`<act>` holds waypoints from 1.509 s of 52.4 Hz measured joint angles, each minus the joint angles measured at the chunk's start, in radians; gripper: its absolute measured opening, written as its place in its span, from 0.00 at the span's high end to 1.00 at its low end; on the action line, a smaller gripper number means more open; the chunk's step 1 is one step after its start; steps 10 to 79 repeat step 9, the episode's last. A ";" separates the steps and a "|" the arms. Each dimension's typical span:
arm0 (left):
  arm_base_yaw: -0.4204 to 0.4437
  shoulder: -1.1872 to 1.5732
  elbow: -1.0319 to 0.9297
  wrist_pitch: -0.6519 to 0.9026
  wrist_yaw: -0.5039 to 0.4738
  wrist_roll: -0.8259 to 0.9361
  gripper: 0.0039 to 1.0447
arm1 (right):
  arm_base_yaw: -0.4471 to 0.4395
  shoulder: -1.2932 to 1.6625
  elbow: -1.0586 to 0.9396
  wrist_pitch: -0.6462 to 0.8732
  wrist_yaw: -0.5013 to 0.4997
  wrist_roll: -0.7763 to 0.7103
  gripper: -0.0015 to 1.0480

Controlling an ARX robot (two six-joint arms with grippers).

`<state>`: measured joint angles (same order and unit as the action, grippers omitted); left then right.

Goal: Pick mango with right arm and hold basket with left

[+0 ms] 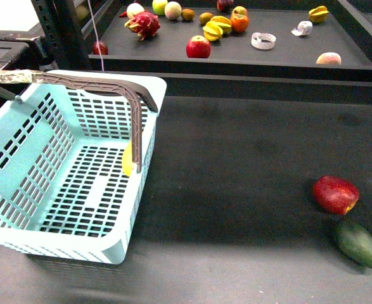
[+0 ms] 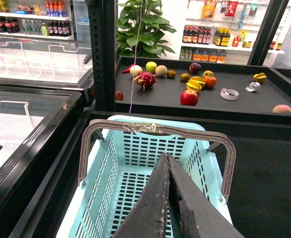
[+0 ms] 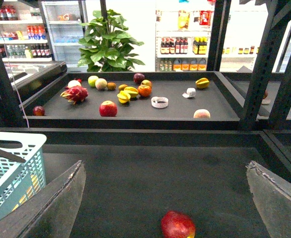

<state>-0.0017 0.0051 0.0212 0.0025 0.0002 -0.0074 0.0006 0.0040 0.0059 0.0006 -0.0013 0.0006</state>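
In the front view, the basket fills the left half of the frame on the dark table, its grey-brown handles raised across the upper left. A strip of yellow shows through the slots of the basket's right wall at about mid-height: the mango, lying against that wall; from here I cannot tell whether it is inside or just outside it. At the lower right sit a red fruit and, just below and touching or nearly touching it, a dark green fruit. Neither arm appears here. Along the top runs a raised shelf scattered with assorted fruit.

In the left wrist view, the left gripper rises from the bottom centre, its two dark fingers pressed together with no gap and nothing between them. They sit above the basket's open interior, below the taped handle, not touching it as far as can be seen.

In the right wrist view, the right gripper is spread wide, one finger at the lower left and the other at the lower right, empty. The red fruit lies between them at the bottom centre, untouched. The basket's corner shows at the left edge, with bits of yellow behind its slots.
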 joint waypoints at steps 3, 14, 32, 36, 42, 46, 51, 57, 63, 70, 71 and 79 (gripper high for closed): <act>0.000 0.000 0.000 0.000 0.000 0.000 0.99 | 0.000 0.000 0.000 0.000 0.000 0.000 0.08; 0.000 -0.001 0.000 0.000 0.000 0.000 0.96 | 0.000 0.000 0.000 0.000 0.000 0.000 0.08; 0.000 -0.001 0.000 0.000 0.000 0.000 0.96 | 0.000 0.000 0.000 0.000 0.000 0.000 0.08; 0.000 -0.001 0.000 0.000 0.000 0.000 0.96 | 0.000 0.000 0.000 0.000 0.000 0.000 0.08; 0.000 -0.001 0.000 0.000 0.000 0.000 0.96 | 0.000 0.000 0.000 0.000 0.000 0.000 0.08; 0.000 -0.001 0.000 0.000 0.000 0.000 0.96 | 0.000 0.000 0.000 0.000 0.000 0.000 0.08; 0.000 -0.001 0.000 0.000 0.000 0.000 0.96 | 0.000 0.000 0.000 0.000 0.000 0.000 0.08; 0.000 -0.001 0.000 0.000 0.000 0.000 0.96 | 0.000 0.000 0.000 0.000 0.000 0.000 0.08; 0.000 -0.001 0.000 0.000 0.000 0.000 0.96 | 0.000 0.000 0.000 0.000 0.000 0.000 0.08; 0.000 -0.001 0.000 0.000 0.000 0.000 0.96 | 0.000 0.000 0.000 0.000 0.000 0.000 0.08; 0.000 -0.001 0.000 0.000 0.000 0.000 0.96 | 0.000 0.000 0.000 0.000 0.000 0.000 0.08; 0.000 -0.001 0.000 0.000 0.000 0.000 0.96 | 0.000 0.000 0.000 0.000 0.000 0.000 0.08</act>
